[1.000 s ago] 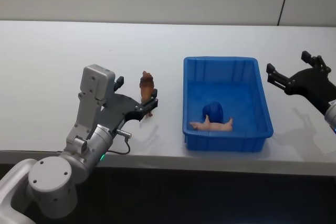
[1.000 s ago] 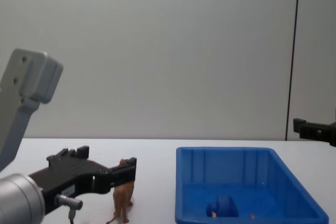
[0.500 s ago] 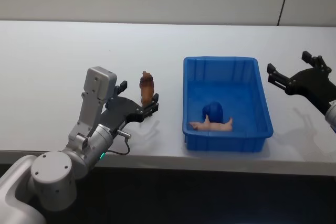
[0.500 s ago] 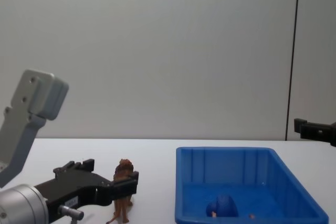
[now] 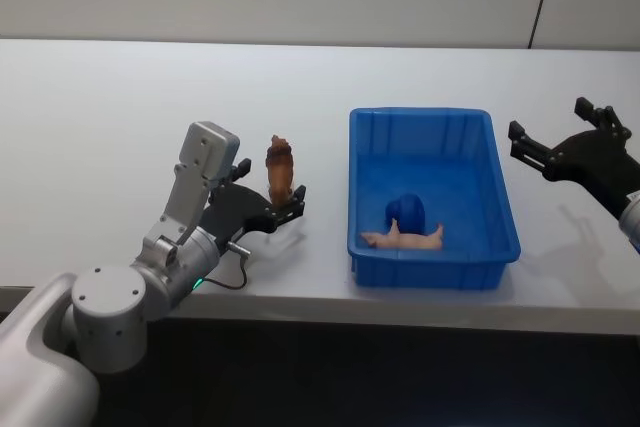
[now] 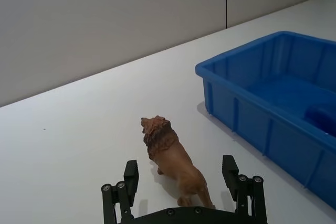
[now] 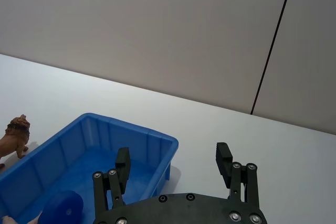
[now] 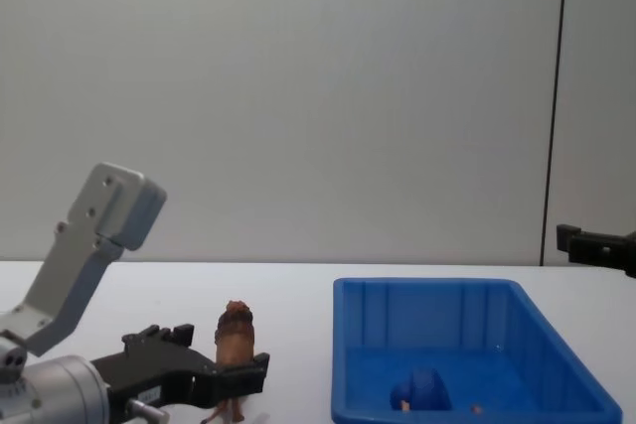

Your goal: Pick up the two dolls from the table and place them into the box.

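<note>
Left gripper (image 6: 181, 190) spread wide, straddling lion (image 6: 173, 157), not touching; right gripper (image 7: 173, 174) spread, empty.

**Lion still out, blue one's already in the box**

You've got the brown lion (image 5: 281, 171) standing upright on all fours on the white worktop (image 5: 100, 117), just left of the box (image 5: 432, 127), with its mane and head pointing away from you. The box is a shallow bright-blue bin with sloped walls, sitting flat. Inside it, near the front wall, you'll see the rounded dark-blue toy (image 5: 405, 212), touching something pale pinkish with limbs sticking out (image 5: 402, 239).
</note>
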